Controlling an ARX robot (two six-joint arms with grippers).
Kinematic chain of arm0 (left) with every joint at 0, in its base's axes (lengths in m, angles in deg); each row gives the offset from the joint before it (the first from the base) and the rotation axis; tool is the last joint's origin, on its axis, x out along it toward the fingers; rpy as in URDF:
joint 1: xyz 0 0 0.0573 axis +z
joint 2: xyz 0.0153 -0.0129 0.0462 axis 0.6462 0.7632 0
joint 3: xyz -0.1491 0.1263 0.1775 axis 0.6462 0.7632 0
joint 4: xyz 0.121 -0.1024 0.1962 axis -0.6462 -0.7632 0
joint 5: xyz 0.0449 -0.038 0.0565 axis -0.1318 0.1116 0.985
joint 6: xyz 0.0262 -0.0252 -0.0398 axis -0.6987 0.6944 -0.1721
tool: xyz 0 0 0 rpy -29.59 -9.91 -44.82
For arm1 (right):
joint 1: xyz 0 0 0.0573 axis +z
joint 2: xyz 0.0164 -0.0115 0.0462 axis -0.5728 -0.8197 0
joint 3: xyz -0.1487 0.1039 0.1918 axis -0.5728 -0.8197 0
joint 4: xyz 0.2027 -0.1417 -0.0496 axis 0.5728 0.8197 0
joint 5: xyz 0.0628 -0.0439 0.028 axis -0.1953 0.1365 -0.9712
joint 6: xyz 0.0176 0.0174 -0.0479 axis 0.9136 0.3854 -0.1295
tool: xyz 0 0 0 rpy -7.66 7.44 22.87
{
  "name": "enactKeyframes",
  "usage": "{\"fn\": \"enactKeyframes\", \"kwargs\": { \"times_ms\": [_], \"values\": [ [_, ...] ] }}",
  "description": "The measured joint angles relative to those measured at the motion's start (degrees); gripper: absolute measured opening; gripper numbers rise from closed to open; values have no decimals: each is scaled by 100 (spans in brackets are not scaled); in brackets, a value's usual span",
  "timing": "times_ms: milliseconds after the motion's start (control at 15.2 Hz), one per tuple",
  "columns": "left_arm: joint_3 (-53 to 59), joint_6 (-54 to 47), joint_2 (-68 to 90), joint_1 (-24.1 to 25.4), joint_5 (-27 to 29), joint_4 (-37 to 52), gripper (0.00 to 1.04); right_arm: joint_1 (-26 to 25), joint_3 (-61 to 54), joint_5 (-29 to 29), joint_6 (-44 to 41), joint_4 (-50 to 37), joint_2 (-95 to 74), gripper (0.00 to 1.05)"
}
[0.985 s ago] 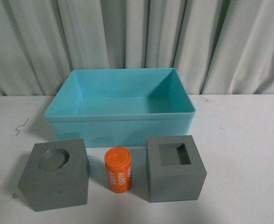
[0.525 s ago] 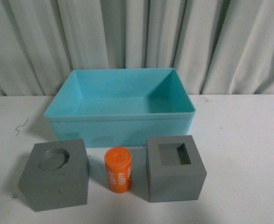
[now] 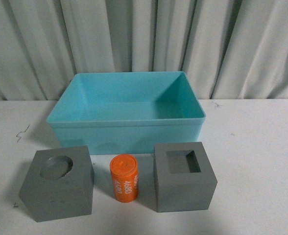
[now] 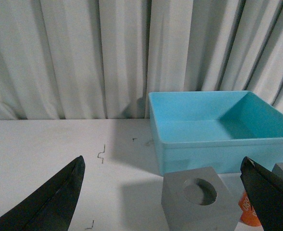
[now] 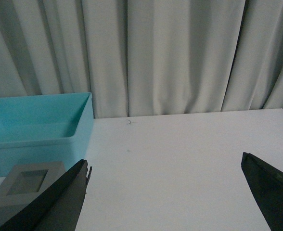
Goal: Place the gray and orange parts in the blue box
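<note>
Status: none of the three parts is in the container yet. The blue box (image 3: 127, 132) stands on the white tabletop (image 3: 252, 147) in front of a pale curtain (image 3: 134, 34), and its interior shows nothing inside. The parts stand in a row on the near side of the box: the gray cube with the round recess (image 3: 58, 183) to the left, the gray cube with the square recess (image 3: 184, 178) to the right, and the orange cylinder (image 3: 124, 177) upright between them, close to both but touching neither. The left tool (image 4: 161, 161) is spread wide and holds nothing, with the round-recess cube ahead of it. The right tool (image 5: 165, 160) is likewise spread wide and empty, with the square-recess cube off to one side of its view. Neither arm appears in the front view. Likely hazards:

- A finger coming down beside either cube could clip the cylinder, which would probably topple and roll.
- Each cube looks wide for the tool's span, so an off-centre grip may slip.
- A part carried too low could strike the near rim and shove the box back.
</note>
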Motion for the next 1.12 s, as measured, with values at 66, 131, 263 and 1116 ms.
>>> {"fn": "enactKeyframes", "kwargs": {
  "times_ms": [66, 131, 263, 1116],
  "values": [
    [0, 0, 0, 0, 0, -2, 98, 0, 0, 0, 0, 0, 0, 98],
    [0, 0, 0, 0, 0, -2, 98, 0, 0, 0, 0, 0, 0, 98],
    [0, 0, 0, 0, 0, -2, 98, 0, 0, 0, 2, 0, 0, 98],
    [0, 0, 0, 0, 0, -2, 98, 1696, 3939, -39, 695, -1377, -8712, 98]
  ]
}}
